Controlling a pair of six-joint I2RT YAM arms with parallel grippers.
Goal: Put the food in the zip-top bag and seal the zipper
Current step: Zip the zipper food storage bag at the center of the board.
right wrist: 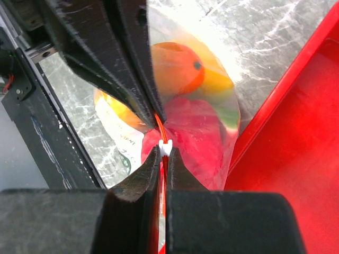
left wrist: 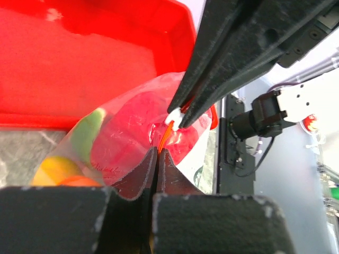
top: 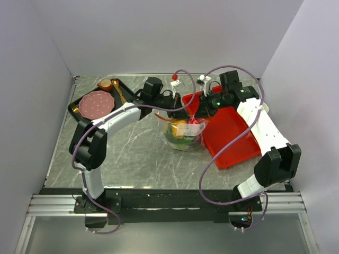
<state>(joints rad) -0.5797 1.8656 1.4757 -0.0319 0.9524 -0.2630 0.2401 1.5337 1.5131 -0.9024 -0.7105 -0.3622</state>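
The zip-top bag (top: pixel 183 136) hangs clear and bulging between both grippers, just left of the red tray. Inside it lies the food: an orange (right wrist: pixel 177 66), a yellow fruit (right wrist: pixel 218 80), a red piece (right wrist: pixel 193 135) and something green (left wrist: pixel 87 132). My left gripper (left wrist: pixel 158 151) is shut on the orange-red zipper (left wrist: pixel 163 138). Close to it, my right gripper (right wrist: pixel 166 150) is shut on the zipper's white slider (right wrist: pixel 166 146). In each wrist view the other gripper's fingers pinch the same strip a short way off.
The red tray (top: pixel 229 135) lies under and right of the bag. At the back left, a pink plate (top: pixel 97 105) sits beside a brown cup (top: pixel 106 84) and a spoon (top: pixel 119 93). Small white connectors (top: pixel 176 82) sit on top of the two grippers.
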